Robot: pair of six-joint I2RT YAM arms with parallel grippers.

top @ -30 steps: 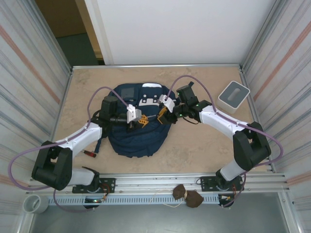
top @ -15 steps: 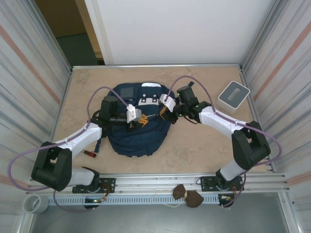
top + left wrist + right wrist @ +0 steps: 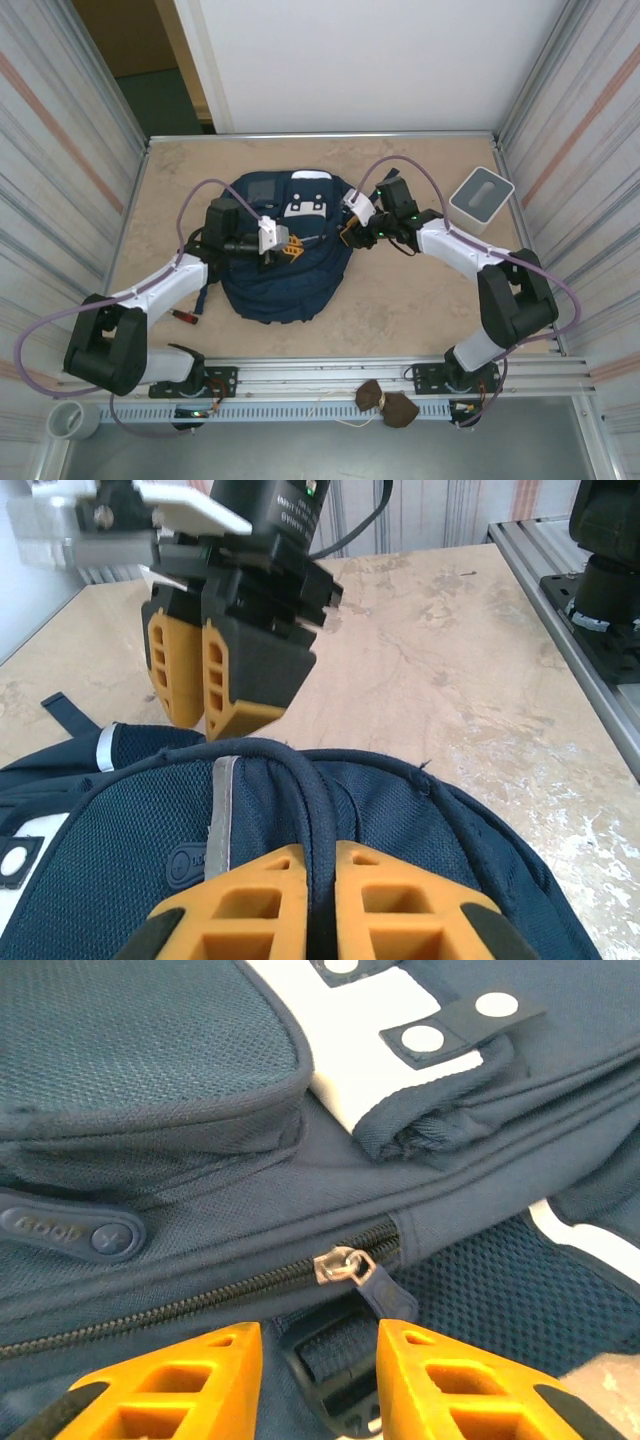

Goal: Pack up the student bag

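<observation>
Jaws of the left gripper [image 3: 318, 880] press together on a dark cord [image 3: 312, 810] that arches off the top of the student bag [image 3: 285, 280], pinching it between the orange fingers. The left arm reaches from the near left over the bag's middle. The right gripper [image 3: 315, 1345] sits low at the bag's right edge, its jaws slightly parted and holding nothing, with a silver zipper pull [image 3: 340, 1263] just beyond the fingertips. The right arm bends in from the near right. The bag lies flat mid-tabletop [image 3: 420, 300], and a grey box [image 3: 480, 197] stands far right.
</observation>
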